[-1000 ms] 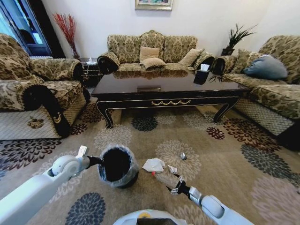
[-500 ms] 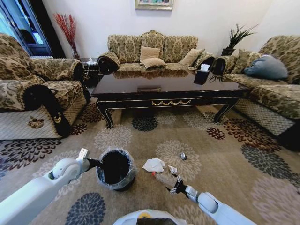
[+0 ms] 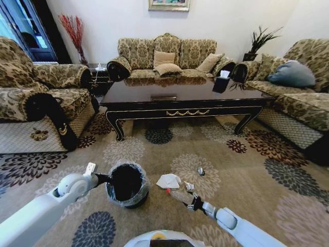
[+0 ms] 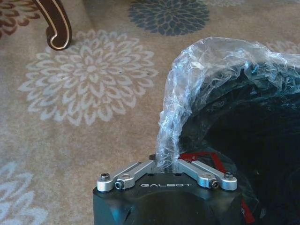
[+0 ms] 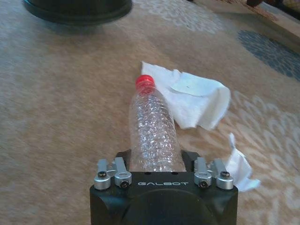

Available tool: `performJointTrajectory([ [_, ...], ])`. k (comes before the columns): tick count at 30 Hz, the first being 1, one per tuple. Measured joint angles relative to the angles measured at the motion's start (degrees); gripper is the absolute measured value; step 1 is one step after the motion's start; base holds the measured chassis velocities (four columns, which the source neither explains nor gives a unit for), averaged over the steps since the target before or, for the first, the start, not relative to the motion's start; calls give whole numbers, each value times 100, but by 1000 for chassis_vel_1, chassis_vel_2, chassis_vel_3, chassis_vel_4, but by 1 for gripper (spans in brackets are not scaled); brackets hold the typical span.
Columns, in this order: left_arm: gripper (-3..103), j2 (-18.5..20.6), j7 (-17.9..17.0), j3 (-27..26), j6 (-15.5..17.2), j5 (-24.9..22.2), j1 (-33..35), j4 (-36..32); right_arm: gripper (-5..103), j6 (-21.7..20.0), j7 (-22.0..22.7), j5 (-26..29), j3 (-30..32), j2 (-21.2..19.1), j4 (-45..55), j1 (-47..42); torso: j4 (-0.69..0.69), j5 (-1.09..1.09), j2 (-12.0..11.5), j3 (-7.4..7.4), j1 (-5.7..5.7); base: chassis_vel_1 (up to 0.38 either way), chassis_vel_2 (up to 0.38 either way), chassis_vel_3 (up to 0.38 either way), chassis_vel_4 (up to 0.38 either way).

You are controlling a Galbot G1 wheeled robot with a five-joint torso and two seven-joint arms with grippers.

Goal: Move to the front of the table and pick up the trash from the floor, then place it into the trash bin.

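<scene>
A living room seen from the robot's head, looking forward and down. The floor (image 3: 241, 170) is beige carpet patterned with round floral medallions in brown, grey, dark blue and cream. Across the middle stands the table (image 3: 185, 95), low, glossy dark brown, with curved legs and a gold scroll on its front apron. Patterned sofas (image 3: 167, 54) surround it on three sides, and a potted plant (image 3: 259, 41) stands in the far right corner.

Near the robot, the trash bin (image 3: 127, 183), round and black with a crinkly clear bag over its rim, sits on the carpet to the left of centre. The left gripper (image 4: 166, 164) is closed on the bag-covered rim, pinching plastic and wall between its fingers.

Just right of the bin lies the trash: a crumpled white paper wad (image 3: 168, 180), a clear plastic bottle (image 3: 180, 195) with a red cap, and a small white scrap (image 3: 189, 186) beside them. The bottle lies on the carpet with its cap pointing toward the bin and touching the edge of the paper in the right wrist view. The right gripper (image 3: 191, 204) is low at the bottle's base end, its jaws spread to either side of the bottle body; whether they press it cannot be told. A small shiny object (image 3: 201, 171) lies farther out on the carpet.

Compared with half a second ago, the right gripper has slid slightly farther forward along the bottle; the bin, left arm and litter are unchanged.
</scene>
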Motion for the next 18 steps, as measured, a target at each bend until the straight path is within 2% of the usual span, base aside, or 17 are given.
performJointTrajectory([
  [4,0,-37,-46,-86,0,-45,47,-4,42,-10,0,-52,7,22,34,-94,0,-1,0,0,0,0,0,0,0],
  [6,0,-37,-53,-108,0,-67,55,-12,42,7,1,-75,16,40,-1,-105,0,0,0,-1,0,0,0,0,0],
  [9,0,-47,-85,-141,0,-139,64,-31,29,49,1,-126,49,57,-45,-117,1,0,1,-1,0,0,0,0,0],
  [10,0,-47,-85,-141,0,-139,64,-31,29,49,1,-126,49,57,-45,-117,1,0,1,-1,0,0,0,0,0],
  [13,0,-76,-143,-128,0,-129,64,-29,20,46,9,-112,158,24,32,-184,1,2,0,0,0,0,0,0,0],
  [15,0,-86,-151,-117,0,-104,60,-25,20,45,21,-106,196,20,53,-208,1,2,0,0,0,0,0,0,0],
  [18,0,-153,-186,-90,0,-54,51,-8,19,52,117,51,573,-35,363,-475,0,2,0,0,0,0,0,0,0],
])
